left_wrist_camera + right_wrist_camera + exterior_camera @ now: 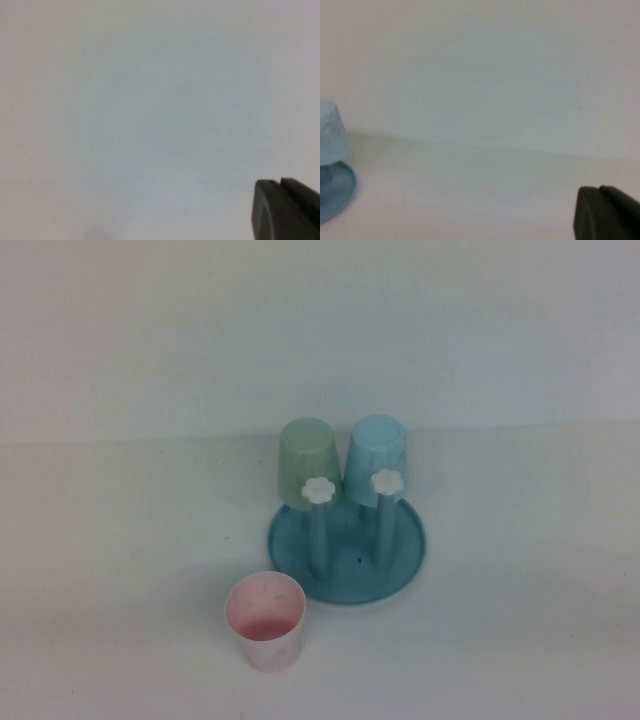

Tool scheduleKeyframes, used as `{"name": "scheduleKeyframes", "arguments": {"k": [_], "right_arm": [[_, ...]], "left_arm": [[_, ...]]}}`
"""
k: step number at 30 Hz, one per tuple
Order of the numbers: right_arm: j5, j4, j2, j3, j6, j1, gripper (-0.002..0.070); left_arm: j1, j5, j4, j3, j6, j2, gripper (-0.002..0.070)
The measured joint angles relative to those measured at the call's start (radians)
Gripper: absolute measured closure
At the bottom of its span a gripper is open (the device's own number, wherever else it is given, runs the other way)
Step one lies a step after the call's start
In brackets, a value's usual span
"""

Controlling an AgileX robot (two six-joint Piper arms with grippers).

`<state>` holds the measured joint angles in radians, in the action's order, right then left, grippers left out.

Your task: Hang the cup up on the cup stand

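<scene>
- Your left claw (285,210) is out of the high view; its wrist view shows only its dark tip against plain pale surface, jaws pressed shut and holding nothing
- The cup (266,621) stands upright, mouth up, on the desk (100,570) just beside the near-left rim of the cup stand (348,550), untouched
- On the stand, a green cup (306,462) and a blue cup (376,460) already hang upside down on the back pegs; two front pegs with white flower caps (319,490) look free
- For the step in hand, I'd open whichever claw you use before coming down, grip the pink cup by its wall, then turn it mouth down well above the caps so it clears them
- I'd aim for the front-left peg, nearest the cup
- Your right claw (605,212) is likewise unseen from above, shut and empty
- Only its wrist view catches the stand's edge and the blue cup's side; the pink cup shows in the high view alone
</scene>
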<state>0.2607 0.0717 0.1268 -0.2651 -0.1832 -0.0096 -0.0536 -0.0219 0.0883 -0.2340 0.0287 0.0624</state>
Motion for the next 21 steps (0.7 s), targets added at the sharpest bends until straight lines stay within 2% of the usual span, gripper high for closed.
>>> {"name": "scheduleKeyframes", "arguments": {"k": [4,8,12,15,16,19,21], "right_arm": [[0.051,0.015,0.113,-0.017,0.0,0.0,0.0678],[0.055,0.031,0.186,-0.017,-0.002,0.0,0.0678],[0.055,0.095,0.217,-0.017,-0.002,0.0,0.0678],[0.055,0.145,0.224,-0.017,-0.032,0.0,0.0678],[0.055,0.153,0.224,-0.017,-0.046,0.0,0.0678],[0.055,0.164,0.224,-0.017,-0.067,0.0,0.0678],[0.055,0.166,0.224,-0.017,-0.071,0.0,0.0678]], "left_arm": [[0.0,-0.062,0.017,0.006,-0.002,0.004,0.0674],[0.0,-0.263,0.027,-0.046,-0.002,0.033,0.0674],[0.0,-0.43,0.154,-0.097,0.116,0.107,0.066],[0.0,-0.481,0.287,-0.125,0.264,0.193,0.0564],[0.0,-0.49,0.341,-0.137,0.297,0.226,0.051],[0.0,-0.521,0.457,-0.182,0.347,0.333,0.035],[0.0,-0.563,0.508,-0.228,0.381,0.413,0.0285]]}}
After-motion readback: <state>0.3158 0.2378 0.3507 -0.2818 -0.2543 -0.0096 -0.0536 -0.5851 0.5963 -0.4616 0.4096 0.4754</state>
